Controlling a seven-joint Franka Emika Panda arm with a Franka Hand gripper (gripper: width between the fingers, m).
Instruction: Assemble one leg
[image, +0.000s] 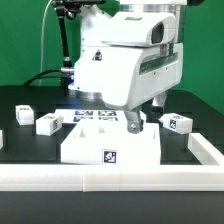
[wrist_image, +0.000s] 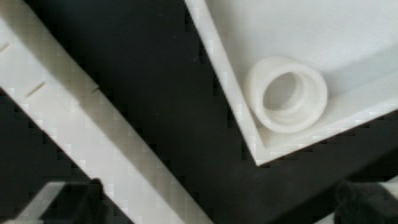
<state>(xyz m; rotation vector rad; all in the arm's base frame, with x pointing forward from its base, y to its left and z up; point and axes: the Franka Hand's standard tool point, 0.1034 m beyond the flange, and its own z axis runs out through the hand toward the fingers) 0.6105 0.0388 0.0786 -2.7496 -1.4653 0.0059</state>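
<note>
The wide white panel (image: 100, 146) lies at the table's front with a tag on its front face. In the wrist view its corner (wrist_image: 347, 40) shows a round empty socket (wrist_image: 285, 95). Small white tagged legs lie on the table: two at the exterior view's left (image: 23, 113) (image: 47, 123) and one at its right (image: 178, 123). Another tagged block (image: 133, 124) sits at the panel's far edge, well behind my fingers. My gripper (image: 141, 116) (wrist_image: 217, 208) hangs low just off the panel's front right corner. Its jaws are wide apart with nothing between them.
A white rail (image: 110, 178) runs along the table's front and turns up the exterior view's right side (image: 207, 150); it crosses the wrist view as a diagonal band (wrist_image: 89, 120). The marker board (image: 92, 116) lies behind the panel. Cables hang at the back left.
</note>
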